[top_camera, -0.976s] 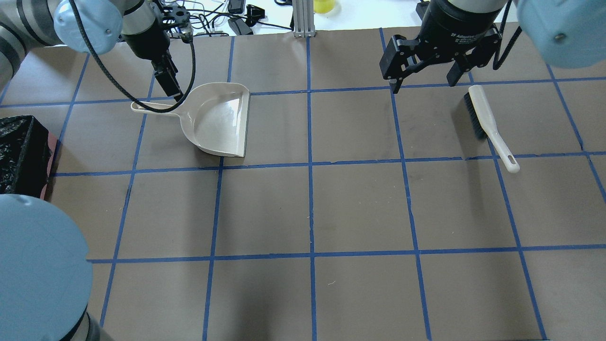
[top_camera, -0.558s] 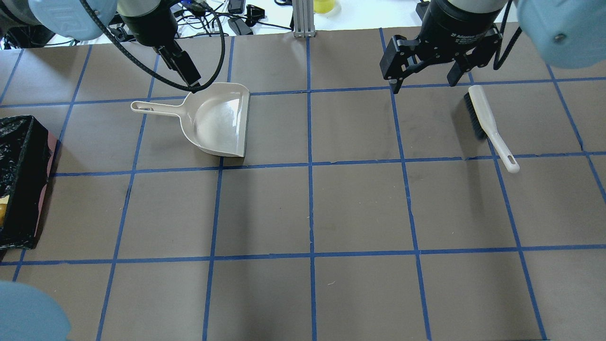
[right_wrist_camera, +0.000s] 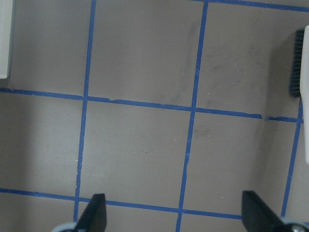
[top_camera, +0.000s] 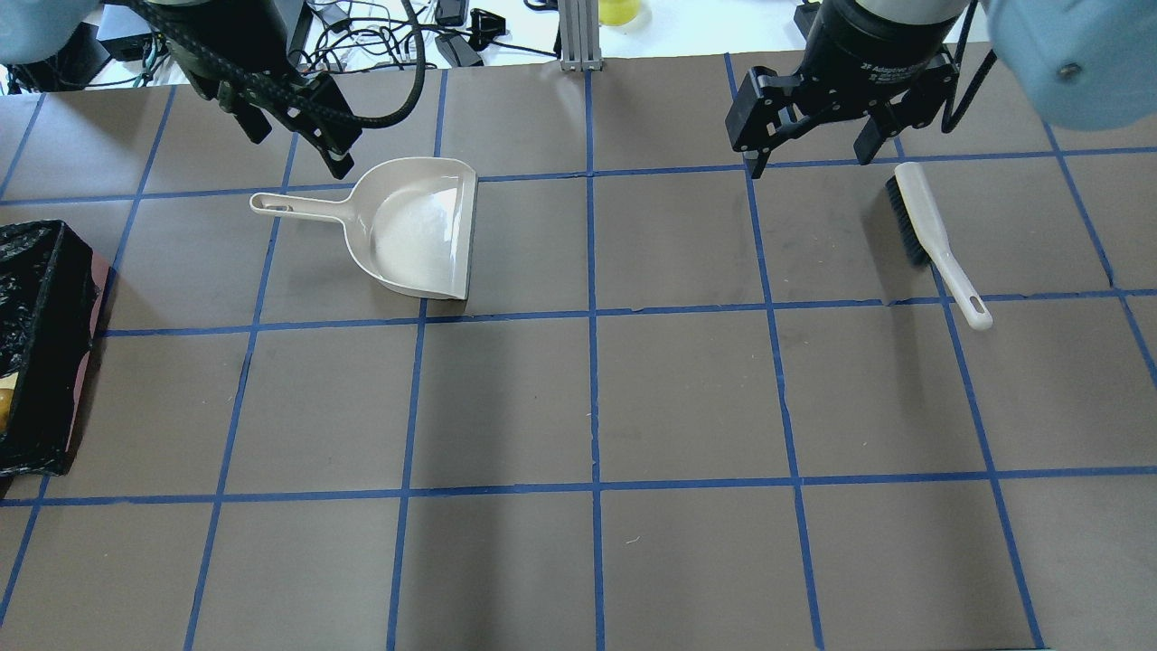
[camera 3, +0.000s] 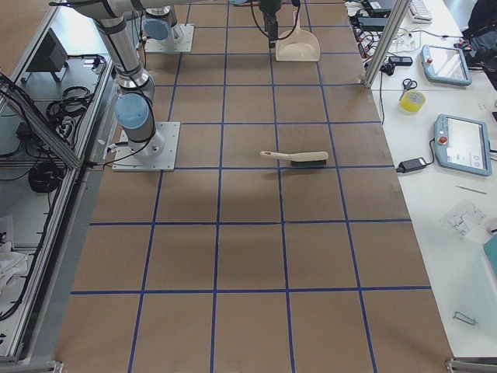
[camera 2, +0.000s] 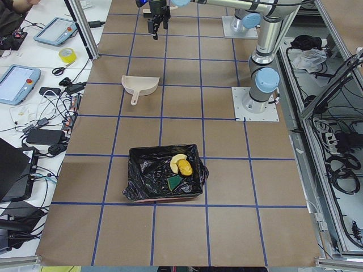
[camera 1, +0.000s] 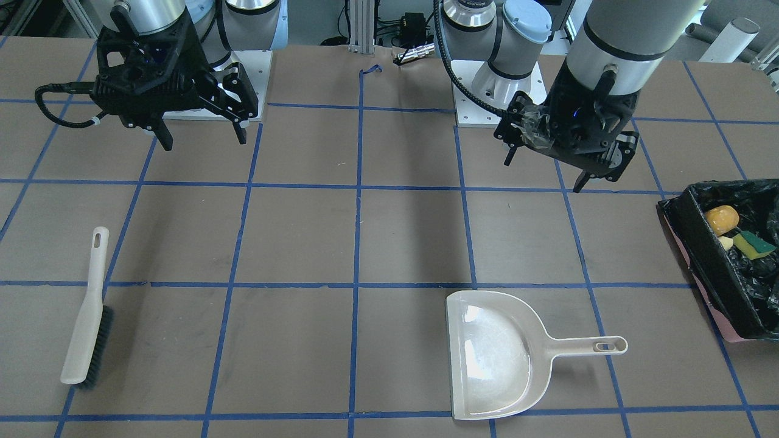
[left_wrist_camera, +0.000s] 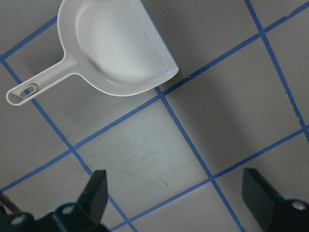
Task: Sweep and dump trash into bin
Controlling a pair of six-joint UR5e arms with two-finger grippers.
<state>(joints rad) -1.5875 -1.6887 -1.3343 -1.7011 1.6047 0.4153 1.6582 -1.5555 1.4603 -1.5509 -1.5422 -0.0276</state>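
Your trash is in the bin (camera 1: 700, 255) at the left end of the tabletop (camera 1: 401, 243). The lump (camera 1: 722, 219), the pastry (camera 1: 725, 242) and the sponge (camera 1: 753, 245) lie close together on the black liner. In the left side view the pastry curls against the lump, and the sponge sits just beside them, green face showing.

Your left pincer (camera 1: 543, 175) hangs above the tabletop with its fingers spread wide and nothing between them. The dustpan (camera 1: 496, 359) lies flat and apart from it, with the handle pointing toward the bin's side. In the left wrist view the pan sits at the top of the picture, clear of both fingertips.

Your right pincer (camera 1: 204, 143) is also spread wide and empty, hovering over bare tabletop. The brush (camera 1: 85, 328) lies on that side, touching nothing, with its handle end toward the robot and its bristles along one long edge. In the right wrist view it only shows at the picture's right edge.
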